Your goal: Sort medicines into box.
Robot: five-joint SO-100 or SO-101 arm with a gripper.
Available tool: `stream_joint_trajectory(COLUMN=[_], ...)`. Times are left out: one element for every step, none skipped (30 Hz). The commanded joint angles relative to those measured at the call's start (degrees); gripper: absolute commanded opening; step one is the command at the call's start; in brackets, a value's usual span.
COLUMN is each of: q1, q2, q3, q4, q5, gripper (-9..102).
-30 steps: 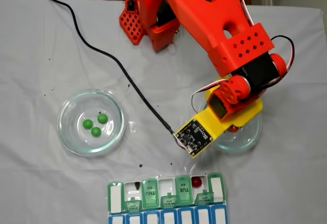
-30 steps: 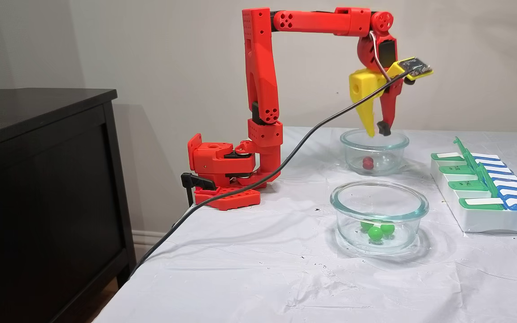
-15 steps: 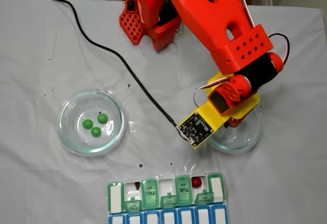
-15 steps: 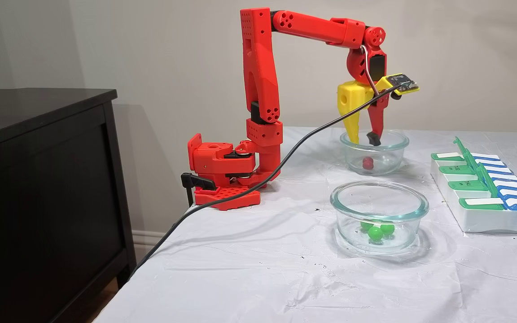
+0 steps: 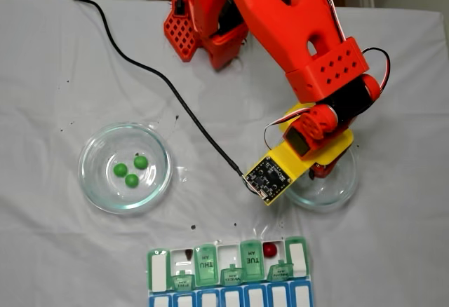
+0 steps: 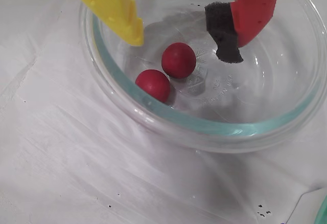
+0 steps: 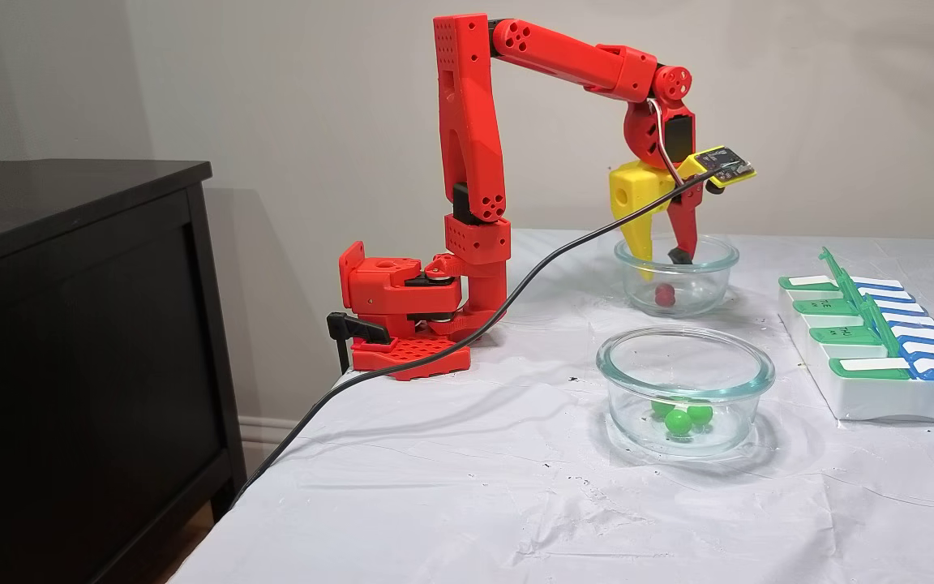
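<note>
- End effector (image 6: 184, 32) gapes empty inside the glass dish (image 6: 153, 112), upper frame.
- Two touching red balls (image 6: 178, 60): pinching one could flick both away.

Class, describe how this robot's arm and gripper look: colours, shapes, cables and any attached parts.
The arm is red printed plastic with rows of small holes. The gripper has one yellow pointed finger and one red finger with a black foam pad. A yellow mount carries a bare circuit board, and a black cable plugs into it.

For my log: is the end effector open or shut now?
Open. In the wrist view the end effector shows a wide gap between its fingers, nothing held.
</note>
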Motion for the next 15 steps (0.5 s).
stream_joint_trajectory(q1=[0.1,-0.1,-0.3,-0.4,-0.6,-0.6,-0.6,-0.6,-0.4,-0.4,-0.4,-0.4,-0.4,-0.4,-0.4], q2=[0.7,0.4,0.2,-0.3,-0.6,-1.0,-1.2,-1.6,-2.2,-2.8,-3.6,-4.5,-4.8,-5.0,-5.0], q3=[-0.1,0.2,0.4,0.5,0.6,0.6,0.6,0.5,0.3,0.0,-0.4,-0.6,-0.7,-0.8,-1.0], q4=[-0.5,-0.7,-0.7,-0.8,-0.8,-0.9,-1.1,-1.1,-1.1,-0.8,-0.4,0.1,0.3,0.3,0.2], q5=[0.0,0.0,0.0,0.0,0.0,0.1,0.1,0.2,0.4,0.8,1.2,1.6,1.7,1.7,1.8], gripper=[23,23,23,22,22,22,22,22,23,25,26,27,27,27,27])
